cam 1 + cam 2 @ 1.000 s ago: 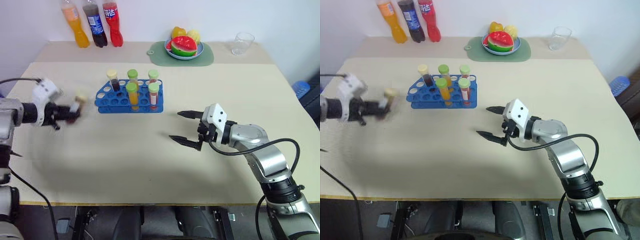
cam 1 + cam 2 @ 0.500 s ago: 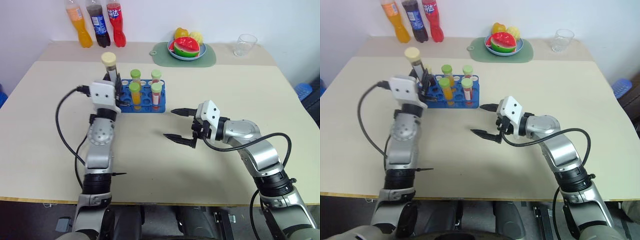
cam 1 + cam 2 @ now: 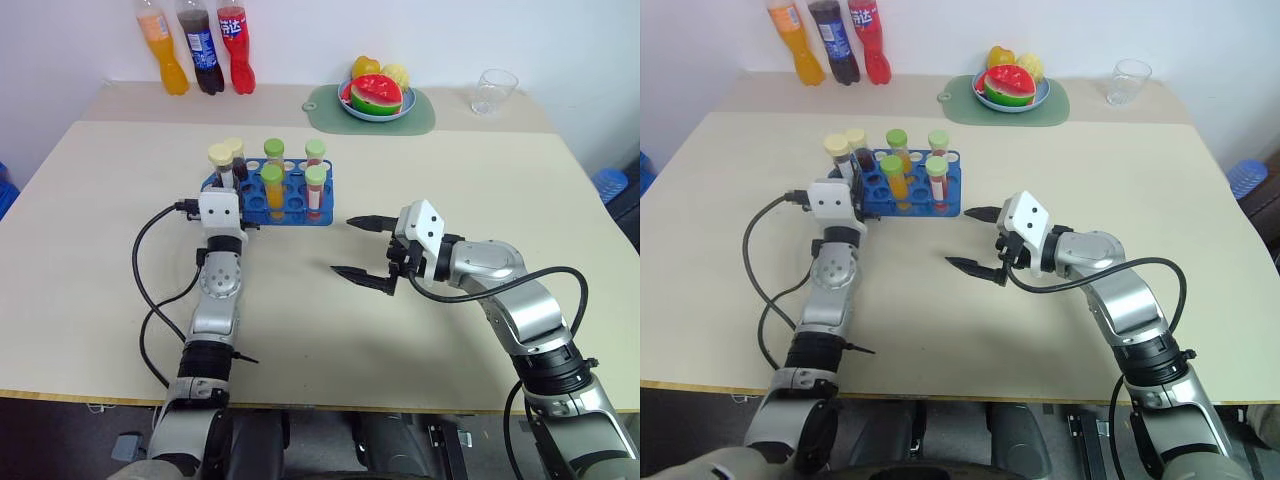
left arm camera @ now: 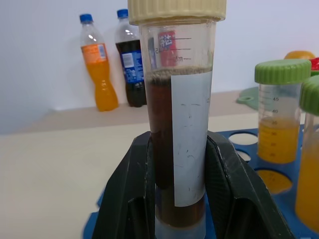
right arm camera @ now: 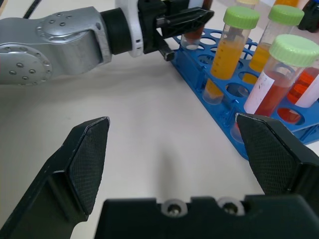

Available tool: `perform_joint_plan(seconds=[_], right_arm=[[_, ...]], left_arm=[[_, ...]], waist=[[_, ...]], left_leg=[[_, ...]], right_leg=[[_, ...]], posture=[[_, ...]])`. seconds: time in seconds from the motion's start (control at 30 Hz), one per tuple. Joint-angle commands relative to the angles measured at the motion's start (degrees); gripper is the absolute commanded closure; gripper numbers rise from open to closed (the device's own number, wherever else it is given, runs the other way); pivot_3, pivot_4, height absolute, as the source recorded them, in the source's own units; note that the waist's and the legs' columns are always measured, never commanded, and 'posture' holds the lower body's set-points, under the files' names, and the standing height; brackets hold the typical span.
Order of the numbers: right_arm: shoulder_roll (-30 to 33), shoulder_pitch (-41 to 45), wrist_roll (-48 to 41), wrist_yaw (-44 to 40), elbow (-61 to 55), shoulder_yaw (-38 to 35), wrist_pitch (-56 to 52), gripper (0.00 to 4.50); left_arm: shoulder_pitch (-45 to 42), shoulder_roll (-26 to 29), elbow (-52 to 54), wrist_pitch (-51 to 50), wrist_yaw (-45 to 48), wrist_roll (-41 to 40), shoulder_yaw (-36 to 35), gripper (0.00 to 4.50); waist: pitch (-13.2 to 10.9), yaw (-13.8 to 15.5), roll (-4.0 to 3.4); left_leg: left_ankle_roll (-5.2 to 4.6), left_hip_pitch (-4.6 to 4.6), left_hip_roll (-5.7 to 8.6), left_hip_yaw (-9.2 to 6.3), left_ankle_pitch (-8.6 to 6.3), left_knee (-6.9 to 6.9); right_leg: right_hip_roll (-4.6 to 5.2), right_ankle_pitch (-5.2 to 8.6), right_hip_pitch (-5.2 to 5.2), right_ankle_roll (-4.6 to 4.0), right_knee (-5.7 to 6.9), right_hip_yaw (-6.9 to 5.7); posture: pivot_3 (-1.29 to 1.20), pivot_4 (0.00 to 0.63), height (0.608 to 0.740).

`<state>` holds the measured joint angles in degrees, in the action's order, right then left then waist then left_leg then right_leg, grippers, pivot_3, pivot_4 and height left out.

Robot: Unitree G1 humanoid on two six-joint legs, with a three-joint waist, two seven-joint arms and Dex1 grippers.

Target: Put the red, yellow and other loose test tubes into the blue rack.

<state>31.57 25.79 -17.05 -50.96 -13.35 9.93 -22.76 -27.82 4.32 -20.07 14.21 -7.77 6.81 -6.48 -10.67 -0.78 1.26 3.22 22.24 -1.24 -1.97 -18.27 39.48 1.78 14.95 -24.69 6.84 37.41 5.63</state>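
Left claw [image 4: 174,199] now down at the blue rack [image 3: 290,208], clenched round the upright brown tube [image 4: 179,144].

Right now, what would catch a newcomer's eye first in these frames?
The left hand, shut on a cream-capped tube of dark brown liquid, holds it upright at the left end of the blue rack. The rack already carries green-capped tubes of orange and red liquid. The right hand hangs open over bare table right of the rack.

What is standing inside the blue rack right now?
The blue rack holds four green-capped tubes and a cream-capped one. The left hand holds another at its edge; its base is hidden.
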Motion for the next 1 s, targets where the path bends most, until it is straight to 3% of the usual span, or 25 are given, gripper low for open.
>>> perform_joint_plan(seconds=[0.03,0.37,0.6,0.63,0.83,1.0], right_arm=[[0.3,0.2,-0.5,0.2,-2.3,-1.6,0.5,0.00],[0.4,-0.1,-0.5,0.3,-2.6,-1.4,0.4,0.00],[0.2,-0.3,-0.5,0.3,-2.6,-1.3,0.5,0.00],[0.1,-0.2,-0.5,0.3,-2.6,-1.2,0.5,0.00],[0.3,-0.6,-0.8,0.0,-3.0,-1.2,0.5,0.00],[3.3,-0.6,-2.0,-0.7,-1.7,-5.3,-0.8,0.00]], left_arm=[[-1.4,0.1,-1.9,1.8,0.7,-1.8,-0.1,3.74],[-3.2,-0.2,-6.1,3.4,2.4,-5.5,-0.8,3.74],[-0.9,-0.5,-3.4,2.0,2.7,-7.1,-1.5,0.34],[-0.7,-0.4,-3.1,1.8,2.8,-7.3,-1.6,0.03],[3.0,0.0,6.2,0.4,5.3,-11.5,-2.8,0.03],[13.9,7.8,26.9,-12.2,15.1,-22.8,-5.9,0.03]], waist=[[0.0,0.0,0.00],[0.0,0.1,-0.01],[0.0,0.0,-0.01],[0.0,0.0,-0.01],[0.0,-0.1,-0.01],[0.0,-0.4,-0.03]], left_leg=[[0.00,0.00,0.00,0.00,0.00,0.00],[0.00,-0.05,0.01,-0.01,0.01,0.03],[0.00,-0.06,0.00,-0.01,0.00,0.01],[0.00,-0.06,0.01,-0.02,0.00,0.00],[0.00,-0.06,0.00,-0.03,0.00,0.00],[0.00,-0.07,-0.09,0.02,0.00,-0.06]], right_leg=[[0.00,0.00,0.00,0.00,0.00,0.00],[0.00,0.00,0.06,0.00,0.02,-0.01],[-0.01,0.00,0.06,0.00,-0.01,-0.01],[-0.01,0.00,0.06,0.00,-0.01,-0.01],[-0.02,0.00,0.06,0.00,-0.02,-0.01],[-0.04,0.00,0.04,-0.01,-0.04,0.01]], posture=[[0.00,0.150,0.734],[0.00,0.150,0.734],[0.00,0.150,0.734],[0.00,0.150,0.734],[0.00,0.150,0.734],[0.00,0.150,0.734]])
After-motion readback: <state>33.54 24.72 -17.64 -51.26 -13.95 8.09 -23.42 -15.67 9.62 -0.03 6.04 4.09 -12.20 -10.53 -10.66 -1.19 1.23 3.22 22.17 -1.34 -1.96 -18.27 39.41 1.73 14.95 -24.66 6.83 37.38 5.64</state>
